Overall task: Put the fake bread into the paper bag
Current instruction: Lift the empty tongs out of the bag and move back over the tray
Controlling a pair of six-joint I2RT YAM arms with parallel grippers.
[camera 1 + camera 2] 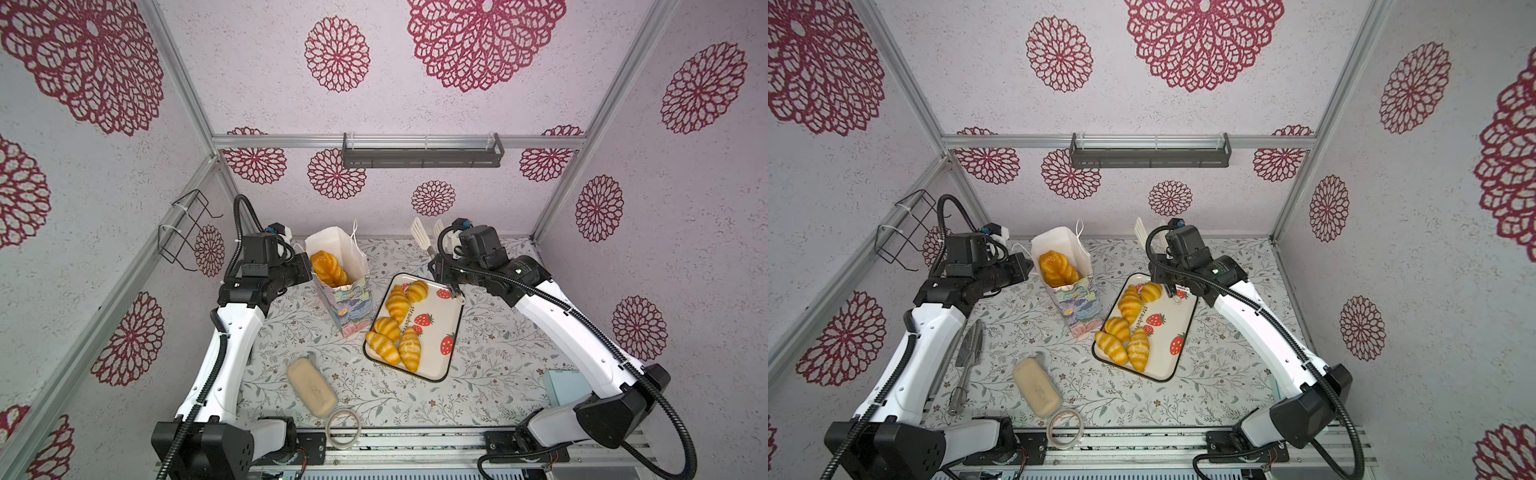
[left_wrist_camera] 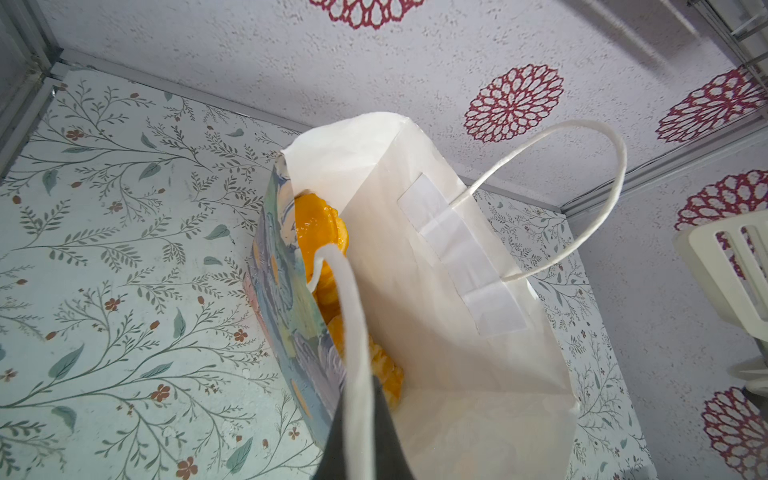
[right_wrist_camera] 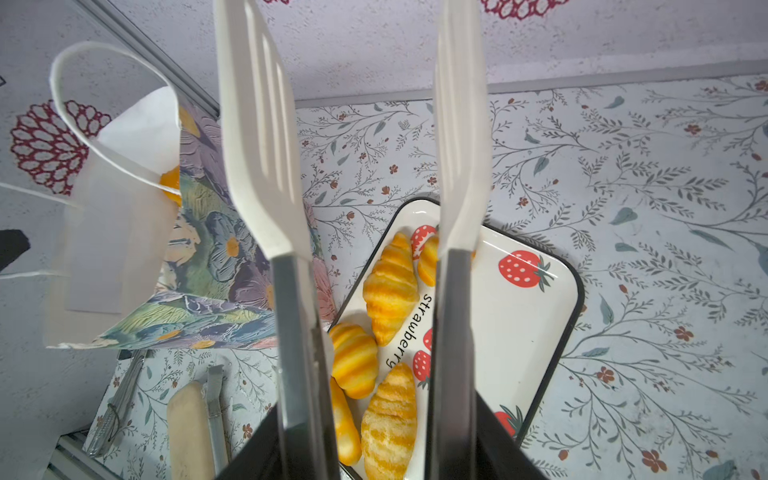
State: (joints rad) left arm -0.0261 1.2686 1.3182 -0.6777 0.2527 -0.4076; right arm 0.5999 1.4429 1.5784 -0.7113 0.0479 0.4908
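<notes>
Loaf [image 1: 328, 268] sits in the paper bag [image 1: 345, 307]; five croissants [image 1: 397, 304] wait on the tray [image 1: 449, 316]. Left gripper [image 2: 365, 424] pinches the bag's handle [image 2: 349, 316]; right gripper [image 3: 374, 457] clutches empty tongs [image 3: 266, 166].

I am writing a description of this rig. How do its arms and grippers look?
The left arm and right arm have white shells on the long links and black joints and wrists. A black ribbed cable hose runs along each. The left gripper and right gripper have dark wedge-shaped fingers.
</notes>
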